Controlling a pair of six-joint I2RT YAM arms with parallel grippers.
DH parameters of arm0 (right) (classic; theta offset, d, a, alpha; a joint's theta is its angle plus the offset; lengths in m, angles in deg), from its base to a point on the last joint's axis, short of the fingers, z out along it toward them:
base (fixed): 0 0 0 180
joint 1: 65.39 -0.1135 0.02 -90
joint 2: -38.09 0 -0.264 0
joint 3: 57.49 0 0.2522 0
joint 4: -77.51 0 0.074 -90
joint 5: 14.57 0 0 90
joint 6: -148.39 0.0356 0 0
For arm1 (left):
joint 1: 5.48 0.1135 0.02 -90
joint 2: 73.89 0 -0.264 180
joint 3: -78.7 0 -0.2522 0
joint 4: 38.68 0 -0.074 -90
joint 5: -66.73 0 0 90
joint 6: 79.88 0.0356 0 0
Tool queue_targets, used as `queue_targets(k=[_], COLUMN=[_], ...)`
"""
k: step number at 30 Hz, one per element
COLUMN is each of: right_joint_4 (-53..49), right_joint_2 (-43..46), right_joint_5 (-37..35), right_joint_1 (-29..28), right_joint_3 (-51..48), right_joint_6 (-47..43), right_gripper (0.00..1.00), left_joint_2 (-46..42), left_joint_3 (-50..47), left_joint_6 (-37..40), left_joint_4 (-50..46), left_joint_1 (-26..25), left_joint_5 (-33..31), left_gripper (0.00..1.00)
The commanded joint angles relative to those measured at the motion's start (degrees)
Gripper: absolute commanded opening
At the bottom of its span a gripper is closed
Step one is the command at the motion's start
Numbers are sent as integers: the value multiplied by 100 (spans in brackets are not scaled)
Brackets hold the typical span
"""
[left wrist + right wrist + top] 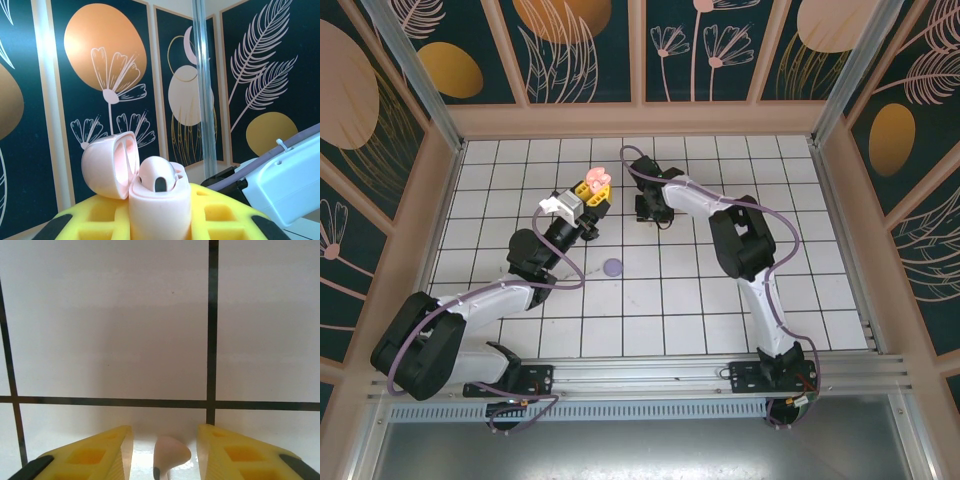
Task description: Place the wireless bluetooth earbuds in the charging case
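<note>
White tiled table (720,300), walled by painted panels, is seen from above. The left gripper (592,192) is clamped on the open pink charging case (599,179) near the far middle. The right gripper (650,212) is lowered just beside it, and a lilac disc (612,267) lies apart, nearer the bases.

From the left wrist, one pink earbud (156,176) is seen seated in the case, its lid hinged back.

From the right wrist, the jaws are seen parted around a second pink earbud (169,456) on the tile, not touching it. A sideways flick is judged likely if one finger meets it first. Open tile is left ahead, and the walls stand well apart.
</note>
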Motion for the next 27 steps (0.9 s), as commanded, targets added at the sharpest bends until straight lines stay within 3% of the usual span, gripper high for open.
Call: queue_targets(k=[1, 15, 27], right_joint_4=[-140, -89, 234], right_joint_2=[-215, -99, 704], right_joint_5=[-88, -197, -341], right_joint_1=[-114, -171, -163], right_joint_3=[127, -23, -418], right_joint_6=[77, 130, 198], right_gripper=[37, 25, 20], left_joint_2=[-89, -106, -149], left_joint_3=[15, 19, 143], left_joint_6=[26, 26, 21], left_joint_4=[107, 76, -102], left_joint_1=[-23, -24, -24], left_joint_5=[-21, 7, 93], left_gripper=[0, 0, 0])
